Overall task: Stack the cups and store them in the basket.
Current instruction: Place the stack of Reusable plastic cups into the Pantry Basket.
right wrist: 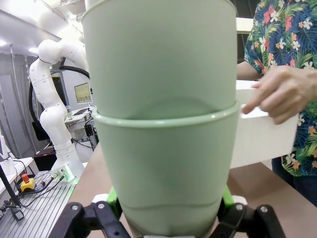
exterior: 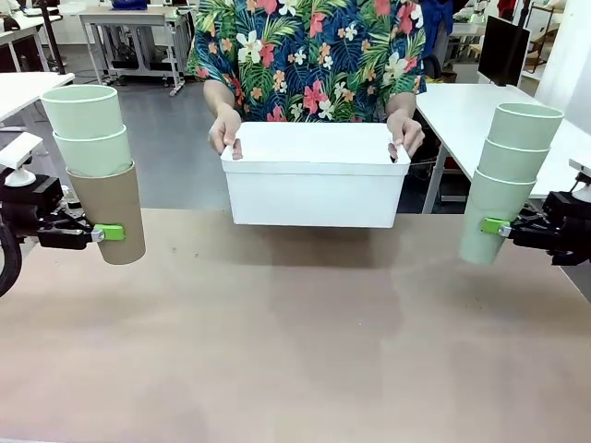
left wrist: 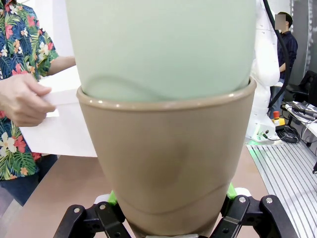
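Green pads [exterior: 113, 232] on our left jaws are squeezed shut around the tan cup [exterior: 115, 208], low on its wall; two mint cups [exterior: 85, 125] sit nested in it, so that's a stack of three at the left. Right jaws, same deal; clamped low on the bottom cup of an all-mint stack [exterior: 512, 161] that leans a bit. Both stacks are up off the table [exterior: 295, 351]. Between them, well apart from either, the person's hands [exterior: 224, 131] hold the white basket [exterior: 314, 189] by its rim at the far edge; it's lifted off the table. Our worry: we only grip the bottom cups, so tipping a stack could let the upper ones slide out; those fingers on the rim are right where we'd come in; both arms going together could bump.
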{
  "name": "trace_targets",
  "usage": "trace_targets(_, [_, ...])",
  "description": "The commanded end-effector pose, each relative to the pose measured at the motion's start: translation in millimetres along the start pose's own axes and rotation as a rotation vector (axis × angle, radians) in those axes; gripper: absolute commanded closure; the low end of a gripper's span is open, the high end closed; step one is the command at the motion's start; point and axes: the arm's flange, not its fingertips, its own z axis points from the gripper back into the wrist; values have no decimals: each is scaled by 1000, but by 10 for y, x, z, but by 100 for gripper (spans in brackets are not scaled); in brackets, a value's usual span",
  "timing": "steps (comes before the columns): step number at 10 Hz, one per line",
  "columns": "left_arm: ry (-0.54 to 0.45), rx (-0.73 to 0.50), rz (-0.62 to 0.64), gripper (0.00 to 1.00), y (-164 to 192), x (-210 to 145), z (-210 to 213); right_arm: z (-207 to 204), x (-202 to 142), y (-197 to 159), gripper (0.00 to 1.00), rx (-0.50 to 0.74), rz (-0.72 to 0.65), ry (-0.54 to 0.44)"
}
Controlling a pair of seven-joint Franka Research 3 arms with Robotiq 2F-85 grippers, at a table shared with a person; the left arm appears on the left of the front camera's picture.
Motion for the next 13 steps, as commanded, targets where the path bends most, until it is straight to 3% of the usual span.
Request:
trace_targets(1, [-6,0,-10,17,-19,24,-7,-13,50,9,14,2,10,-1])
trace_targets(13, [-6,0,-10,17,-19,24,-7,-13,50,9,14,2,10,-1])
